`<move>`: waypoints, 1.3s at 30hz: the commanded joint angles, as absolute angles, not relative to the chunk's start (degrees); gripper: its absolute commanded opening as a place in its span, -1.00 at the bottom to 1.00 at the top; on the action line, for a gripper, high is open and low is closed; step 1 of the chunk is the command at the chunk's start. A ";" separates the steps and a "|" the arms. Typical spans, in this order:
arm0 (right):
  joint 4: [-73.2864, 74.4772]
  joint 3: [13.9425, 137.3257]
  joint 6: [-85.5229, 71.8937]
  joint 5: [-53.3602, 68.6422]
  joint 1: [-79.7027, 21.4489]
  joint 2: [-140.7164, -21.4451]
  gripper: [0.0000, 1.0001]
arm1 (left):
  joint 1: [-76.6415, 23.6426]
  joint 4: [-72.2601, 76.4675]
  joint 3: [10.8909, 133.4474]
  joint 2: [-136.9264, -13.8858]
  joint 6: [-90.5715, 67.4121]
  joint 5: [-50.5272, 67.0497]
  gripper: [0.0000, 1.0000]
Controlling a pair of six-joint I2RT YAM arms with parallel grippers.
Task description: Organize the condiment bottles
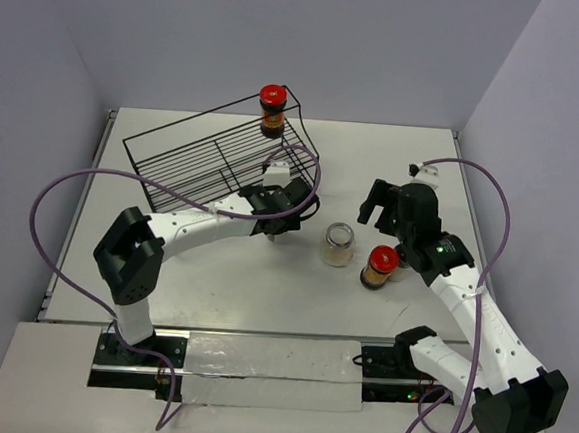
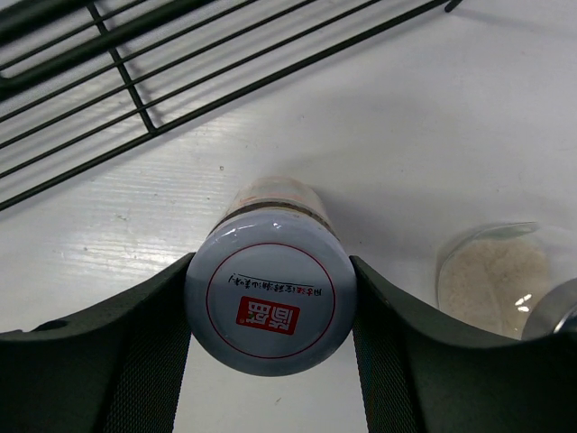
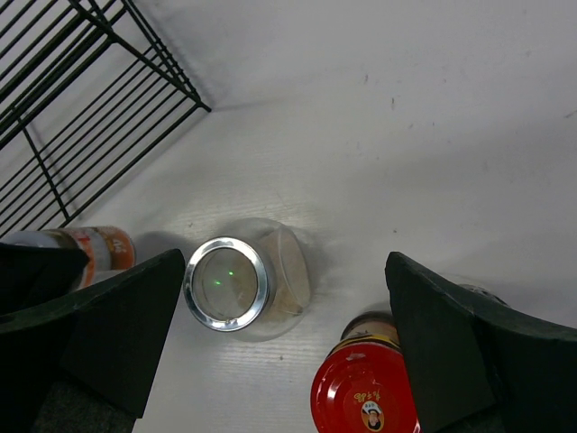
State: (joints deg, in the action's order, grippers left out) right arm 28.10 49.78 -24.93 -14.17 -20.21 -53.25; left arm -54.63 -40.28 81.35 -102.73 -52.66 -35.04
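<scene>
Top external: one red-lidded brown jar (image 1: 271, 110) stands in the black wire rack (image 1: 189, 158); left gripper (image 2: 270, 271) clamps a grey-lidded jar (image 2: 269, 307), right gripper (image 3: 284, 334) gapes empty, the rest wait outside.

A black wire rack (image 1: 214, 155) stands on the white table (image 1: 214, 286).

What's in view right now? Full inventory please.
wire rack: 1, black, far left of table
red-lidded jars: 2, dark brown contents; one in the rack's far right corner, one on the table, right of centre
clear jar: 1, pale contents, table centre
pale-lidded jar: 1, orange label, beside the rack
dark jar: seemingly 1, mostly hidden behind the right red-lidded one
table: 1, white
left gripper: shut on pale-lidded jar
right gripper: open, above clear jar
</scene>
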 commanded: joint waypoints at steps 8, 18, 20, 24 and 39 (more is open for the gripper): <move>25.96 50.01 -23.70 -15.15 -20.13 -51.53 1.00 | -54.84 -32.47 79.35 -101.93 -49.34 -31.65 -0.79; 26.05 50.23 -23.91 -15.11 -20.13 -52.03 1.00 | -55.36 -31.73 77.57 -103.05 -48.95 -30.89 -0.79; 26.26 50.35 -23.98 -15.28 -20.13 -51.96 1.00 | -55.69 -31.19 76.99 -103.02 -48.96 -31.02 -0.79; 26.20 50.19 -24.24 -15.29 -20.13 -51.94 1.00 | -56.22 -31.19 76.71 -102.18 -49.56 -31.43 -0.79; 27.24 50.18 -27.33 -20.83 -20.13 -50.09 1.00 | -53.07 -42.62 107.54 -97.94 -32.32 -33.50 -0.79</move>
State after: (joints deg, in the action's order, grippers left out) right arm 27.92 49.78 -24.95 -16.33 -20.21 -52.07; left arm -54.78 -43.57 96.59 -103.44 -39.74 -30.53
